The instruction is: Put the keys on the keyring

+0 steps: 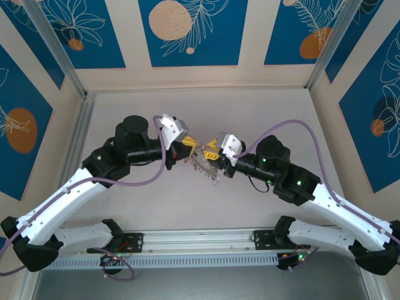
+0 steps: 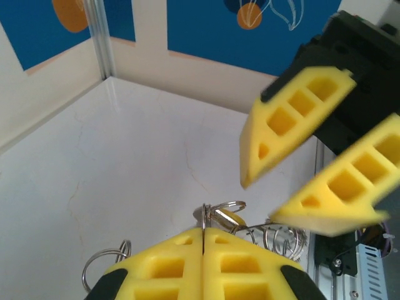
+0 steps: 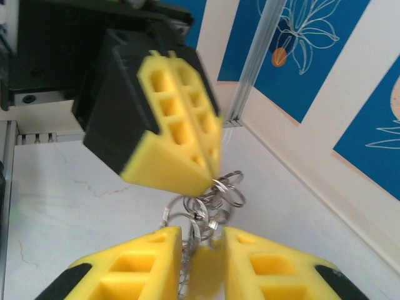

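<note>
**Item 1, left jaws.** Pressed together, yellow fingers [image 2: 165,269] flat against each other. They pinch the keyring [image 2: 223,209] by its rim, and wire loops stand out above the seam and to both sides.

**Item 2, right jaws.** Spread part-way, fingers [image 2: 290,122] apart, tips near the ring and facing my left. A blurred yellow piece [image 3: 206,270] sits in the gap. I cannot tell whether it is a key's tag, or whether either finger touches it.

**Item 3, keyring.** Held between my 2 arms over the middle of the table [image 1: 156,206], apparently clear of its surface. I cannot make out any keys for certain among the loops.

**Item 4, step in hand (my judgement).** Feeding 1 key onto 1 rim loop. To do it well:
- Hold the left pinch hard and steady so the ring cannot swivel.
- Bring the right in slowly and close on the key's head, not on wire.
- Choose a loop standing free of my left fingers.
- Keep the 2 sets of tips from colliding.

**Item 5, surround.** Pale walls with blue panels [image 1: 187,31].
</note>
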`<action>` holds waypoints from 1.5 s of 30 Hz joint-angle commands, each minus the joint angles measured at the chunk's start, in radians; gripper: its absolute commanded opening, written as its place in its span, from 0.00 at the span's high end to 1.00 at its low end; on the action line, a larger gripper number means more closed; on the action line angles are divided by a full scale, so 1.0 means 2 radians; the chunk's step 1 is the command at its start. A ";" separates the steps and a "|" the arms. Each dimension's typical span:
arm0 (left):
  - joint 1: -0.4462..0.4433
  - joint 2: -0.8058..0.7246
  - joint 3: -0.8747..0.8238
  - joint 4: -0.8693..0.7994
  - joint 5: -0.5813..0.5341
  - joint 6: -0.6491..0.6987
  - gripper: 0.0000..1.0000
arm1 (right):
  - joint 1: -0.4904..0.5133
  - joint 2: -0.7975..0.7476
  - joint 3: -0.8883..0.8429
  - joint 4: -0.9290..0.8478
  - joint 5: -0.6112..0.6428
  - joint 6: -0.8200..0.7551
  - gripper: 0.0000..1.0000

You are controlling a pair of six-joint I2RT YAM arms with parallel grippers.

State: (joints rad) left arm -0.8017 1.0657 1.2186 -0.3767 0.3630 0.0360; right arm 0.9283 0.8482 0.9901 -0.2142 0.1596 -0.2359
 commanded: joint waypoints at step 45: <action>0.085 0.017 -0.028 -0.113 -0.010 -0.058 0.97 | -0.177 0.064 -0.023 -0.082 -0.191 0.177 0.39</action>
State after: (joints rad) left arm -0.6720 1.0920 1.1820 -0.4908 0.4065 0.0044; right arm 0.5880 0.9676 0.9779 -0.3687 -0.2573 0.0719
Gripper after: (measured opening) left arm 0.050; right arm 0.598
